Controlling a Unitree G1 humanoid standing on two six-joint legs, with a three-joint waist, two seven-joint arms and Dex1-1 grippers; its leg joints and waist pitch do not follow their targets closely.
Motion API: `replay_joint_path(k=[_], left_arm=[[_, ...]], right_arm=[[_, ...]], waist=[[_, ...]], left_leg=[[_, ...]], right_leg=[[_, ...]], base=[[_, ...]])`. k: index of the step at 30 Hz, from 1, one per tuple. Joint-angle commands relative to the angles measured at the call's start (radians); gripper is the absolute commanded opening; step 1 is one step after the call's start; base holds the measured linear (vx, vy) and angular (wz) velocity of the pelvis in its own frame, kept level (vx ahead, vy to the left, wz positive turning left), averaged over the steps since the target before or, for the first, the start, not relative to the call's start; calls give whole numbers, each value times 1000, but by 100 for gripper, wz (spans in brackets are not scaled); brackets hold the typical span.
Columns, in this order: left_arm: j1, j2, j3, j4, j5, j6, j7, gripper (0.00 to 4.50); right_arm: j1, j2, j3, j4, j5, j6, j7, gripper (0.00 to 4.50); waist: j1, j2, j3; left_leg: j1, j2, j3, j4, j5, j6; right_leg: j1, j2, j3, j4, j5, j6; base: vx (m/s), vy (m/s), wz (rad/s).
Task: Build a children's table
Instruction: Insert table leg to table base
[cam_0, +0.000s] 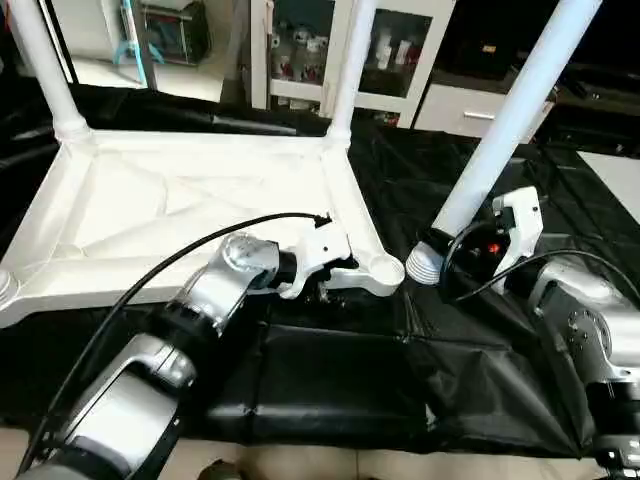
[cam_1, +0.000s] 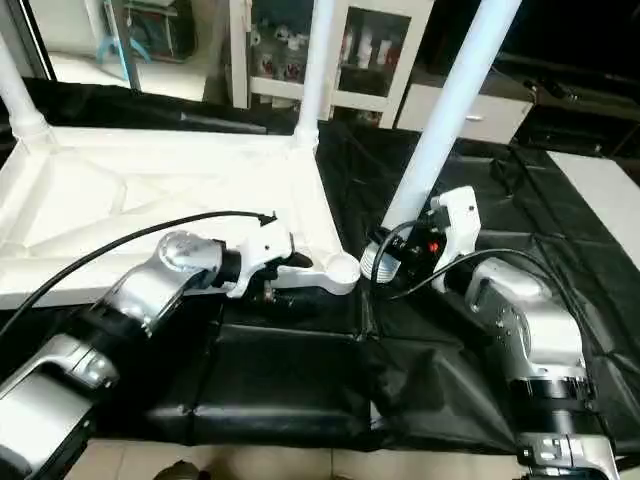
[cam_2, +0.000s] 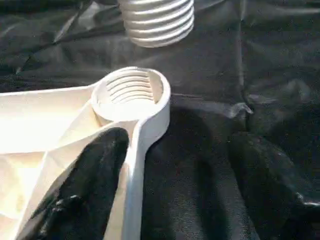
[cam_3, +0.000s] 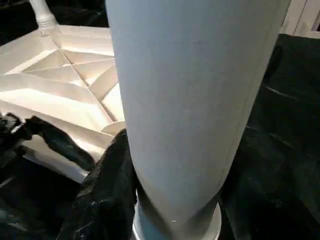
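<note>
Straddling the table top's (cam_0: 190, 200) corner rim, left gripper (cam_0: 335, 270) jaws apart; right gripper (cam_0: 470, 255) clamping a leg (cam_0: 510, 120).

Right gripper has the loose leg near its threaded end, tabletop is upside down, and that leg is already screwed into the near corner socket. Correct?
Not quite. The leg isn't screwed in: in the left wrist view its threaded end sits apart from the empty corner socket. The right gripper does hold it near that end, and the tabletop lies underside up.

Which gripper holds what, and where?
Right gripper: long white tube leg, gripped just above its threaded end. Left gripper straddles the white tabletop's corner rim, open.
</note>
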Motion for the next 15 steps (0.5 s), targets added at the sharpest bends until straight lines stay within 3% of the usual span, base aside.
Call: replay_joint_path(k=[1,3,7,14,15], left_arm=[[-26,-19,3,38,22,-21,17,326],[-55,-33,17,102,36,-40,43,312],[-87,-37,23,193,63,-55,46,280],[-94,-16,11,244,92,-45,40,238],[-97,-17,13,257,96,-52,35,216]], right_arm=[[5,-6,-20,-31,13,7,-9,186],[17,-3,-24,-49,14,13,-13,186],[38,0,-22,-82,21,28,-14,186],[40,-7,-12,-84,25,27,-7,186],[40,-7,-12,-85,25,28,-7,186]], waist=[[1,15,-75],[2,20,-77],[3,20,-76],[2,18,-73],[3,19,-73]], left_leg=[[24,13,-8,-69,-218,-21],[24,13,-9,-68,-219,-18],[25,14,-10,-69,-216,-12],[27,16,-9,-70,-229,-10],[27,17,-9,-71,-233,-10]], right_leg=[[52,-45,19,-75,-134,-210],[53,-45,19,-75,-134,-211],[54,-47,18,-75,-129,-217],[51,-49,19,-77,-149,-226],[50,-50,19,-78,-159,-225]], base=[[0,0,0],[0,0,0],[0,0,0],[0,0,0],[0,0,0]])
